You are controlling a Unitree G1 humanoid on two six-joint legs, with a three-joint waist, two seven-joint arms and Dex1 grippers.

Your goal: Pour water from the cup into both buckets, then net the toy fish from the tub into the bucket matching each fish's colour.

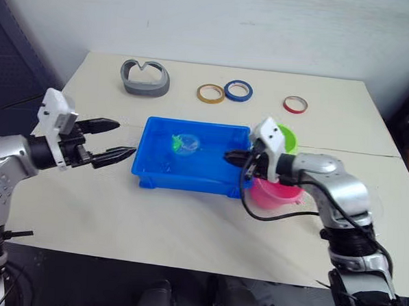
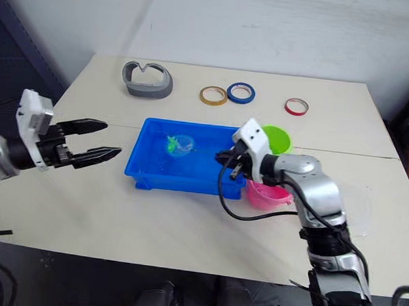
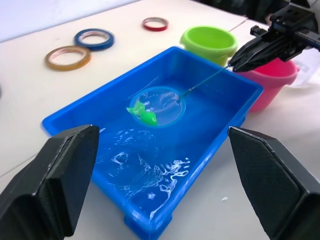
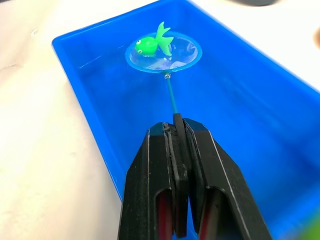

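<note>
The blue tub [image 1: 155,176] sits mid-table with water in it. My right gripper [image 1: 233,156] is shut on the net's thin handle at the tub's right end. The net's blue hoop [image 4: 163,52] hangs over the tub's far middle with a green toy fish [image 4: 154,43] lying on its mesh. Just right of the tub stand the lime green bucket [image 1: 286,137] and, nearer me, the pink bucket [image 1: 278,195], both partly behind my right arm. My left gripper [image 1: 120,140] is open and empty, hovering left of the tub. A faint clear cup [image 3: 307,66] shows right of the pink bucket.
At the back of the table lie a grey curved holder [image 1: 145,78], a yellow tape ring [image 1: 210,94], a blue tape ring [image 1: 238,90] and a red tape ring [image 1: 295,104]. A dark cable [image 1: 273,213] loops from my right wrist in front of the pink bucket.
</note>
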